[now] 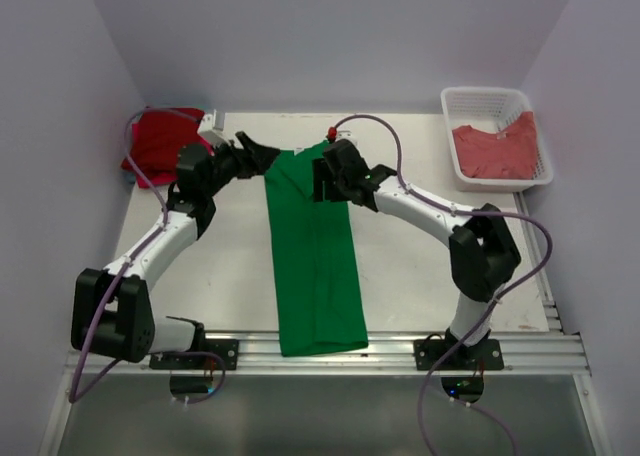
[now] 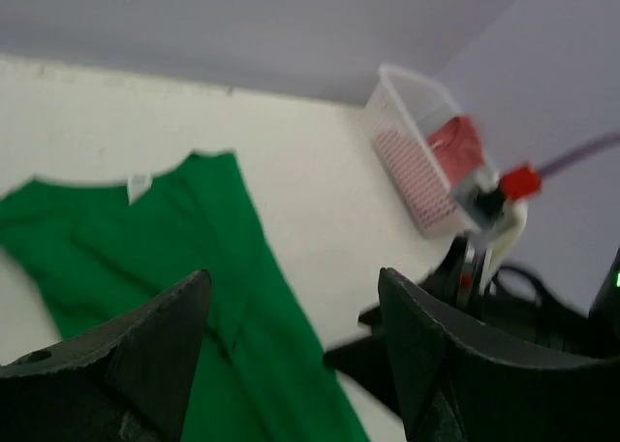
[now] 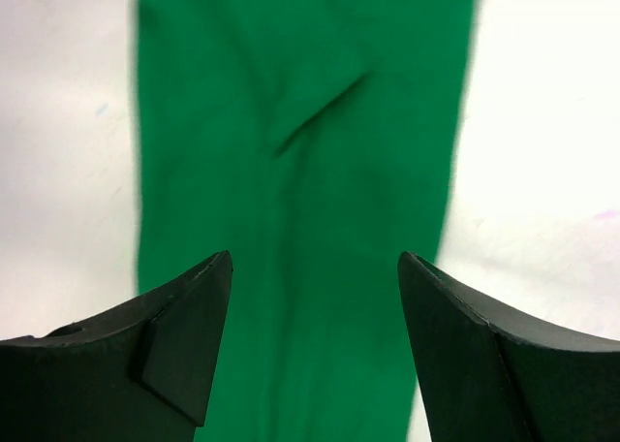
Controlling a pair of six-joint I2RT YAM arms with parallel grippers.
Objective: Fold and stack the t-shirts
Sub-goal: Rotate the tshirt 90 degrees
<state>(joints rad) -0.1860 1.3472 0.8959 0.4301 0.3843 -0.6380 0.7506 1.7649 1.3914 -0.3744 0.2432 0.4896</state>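
Left gripper (image 1: 252, 148): standing wide, gripping nothing, hovering just beside the far left corner of the green t-shirt (image 1: 316, 266).
Right gripper (image 3: 315, 263): standing wide as well, nothing sitting between its fingers (image 3: 184, 335), hanging over the cloth.
Green t-shirt: lying flat on the table (image 1: 420, 266) as a long narrow strip, passing directly under the right gripper, collar end nearest both tools.
Red t-shirt (image 1: 165, 141): lying folded behind the left gripper.
Salmon t-shirt (image 1: 495, 148): sitting in the white basket (image 1: 490, 94), well off to the right gripper's right.
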